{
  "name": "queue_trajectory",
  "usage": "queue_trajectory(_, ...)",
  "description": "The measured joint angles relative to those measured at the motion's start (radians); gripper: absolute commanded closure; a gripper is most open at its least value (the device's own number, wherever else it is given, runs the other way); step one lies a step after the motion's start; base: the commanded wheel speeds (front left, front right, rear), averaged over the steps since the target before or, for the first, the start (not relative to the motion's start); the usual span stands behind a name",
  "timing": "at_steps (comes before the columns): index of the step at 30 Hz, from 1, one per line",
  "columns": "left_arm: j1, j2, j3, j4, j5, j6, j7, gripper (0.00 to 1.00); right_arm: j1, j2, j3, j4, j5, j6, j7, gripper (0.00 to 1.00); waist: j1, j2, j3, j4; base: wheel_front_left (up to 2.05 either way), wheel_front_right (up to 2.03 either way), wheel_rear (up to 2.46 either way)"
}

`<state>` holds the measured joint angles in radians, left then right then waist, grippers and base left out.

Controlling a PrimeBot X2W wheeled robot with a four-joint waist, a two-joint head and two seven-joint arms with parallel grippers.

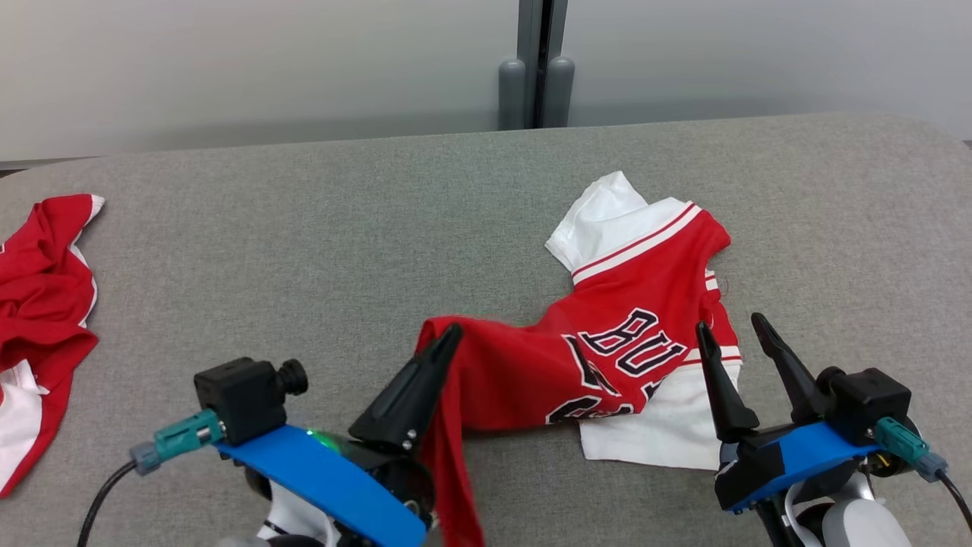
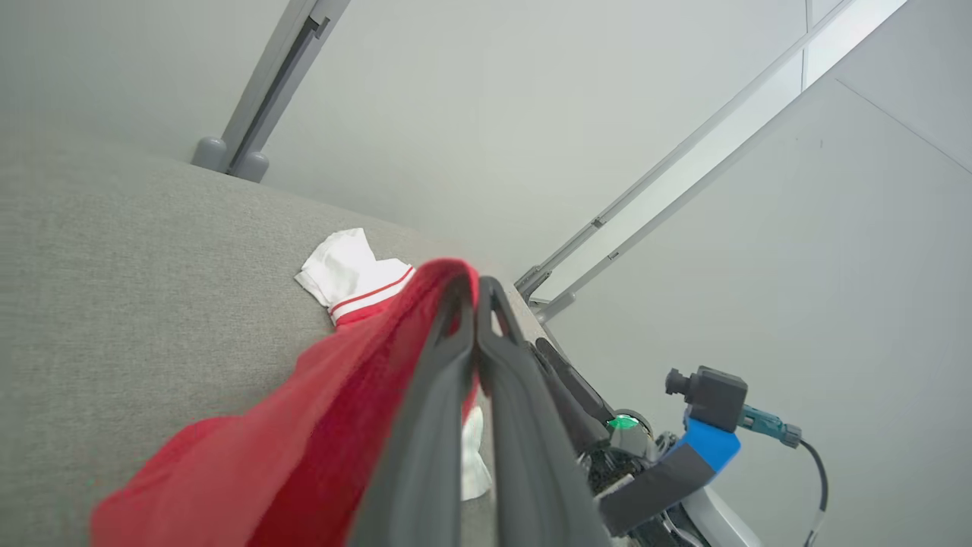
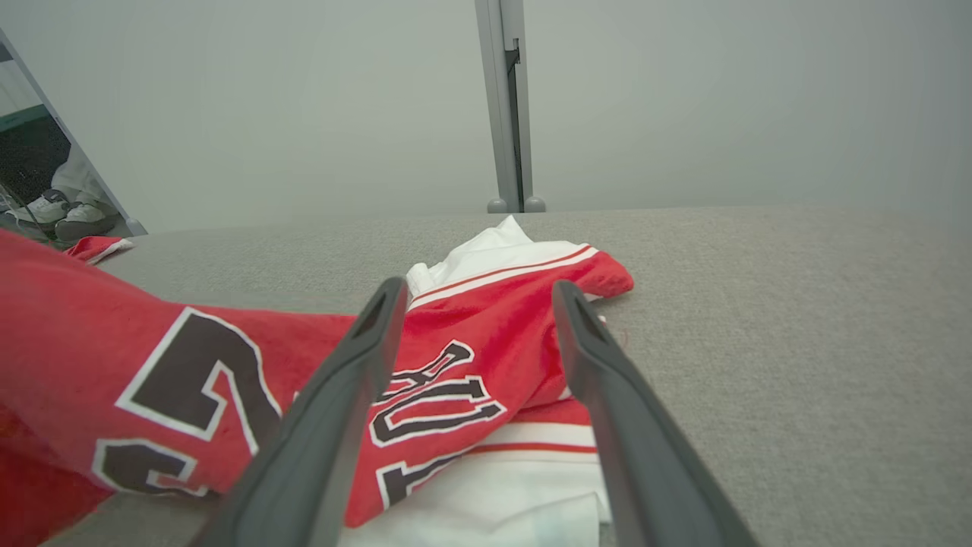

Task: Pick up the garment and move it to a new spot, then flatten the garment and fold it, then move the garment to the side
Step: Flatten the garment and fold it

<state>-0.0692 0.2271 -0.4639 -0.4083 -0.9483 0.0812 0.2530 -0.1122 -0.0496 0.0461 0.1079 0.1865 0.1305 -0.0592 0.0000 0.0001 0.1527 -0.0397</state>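
While the pick-up is underway: left gripper (image 1: 449, 334) clamps a red edge of the garment (image 1: 638, 304), raised off the grey table (image 1: 304, 228).
Right gripper (image 1: 730, 322): spread apart, empty, near the white hem (image 1: 653, 437).
Garment: mostly lying centre-right.
Next: likely lay that red edge down, let go.

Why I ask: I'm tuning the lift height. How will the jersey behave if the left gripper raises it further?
Probably floppy: the jersey sags in a drape from the left gripper, shut on its red edge. Likely light, since that one pinch holds an end up. The rest lies on the grey table, so it may drag and bunch.
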Motion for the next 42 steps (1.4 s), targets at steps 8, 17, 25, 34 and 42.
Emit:
queue_trajectory(8, -0.113, 0.135, 0.06, 0.323, 0.212, 0.049, -0.041, 1.0, -0.008, 0.0, 0.015, 0.0, 0.01, 0.0, -0.008, 0.0, 0.0, 0.0, 0.034, -0.021, 0.0, 0.0, 0.0)
queue_trajectory(17, -0.372, 0.153, 0.069, 0.667, 0.366, 0.066, -0.153, 1.0, -0.053, 0.0, 0.02, -0.013, 0.008, 0.0, -0.013, 0.0, 0.0001, 0.0, 0.114, -0.055, 0.0, 0.0, 0.0)
queue_trajectory(25, -0.526, 0.187, 0.058, 0.835, 0.433, 0.049, -0.186, 1.0, -0.071, 0.0, 0.02, -0.003, 0.013, 0.0, -0.027, 0.0, 0.0001, 0.0, 0.166, -0.093, 0.0, 0.0, 0.0)
queue_trajectory(34, -0.572, 0.16, 0.047, 0.95, 0.446, 0.026, -0.294, 0.0, -0.084, 0.0, 0.017, 0.021, 0.018, 0.0, -0.039, 0.0, 0.0001, 0.0, 0.158, -0.097, 0.0, 0.0, 0.0)
queue_trajectory(42, -0.453, 0.084, 0.072, 0.97, 0.373, -0.012, -0.45, 0.0, -0.067, 0.0, 0.002, 0.03, 0.012, 0.0, -0.029, 0.0, 0.0001, -0.0001, 0.09, -0.07, 0.0, 0.0, 0.0)
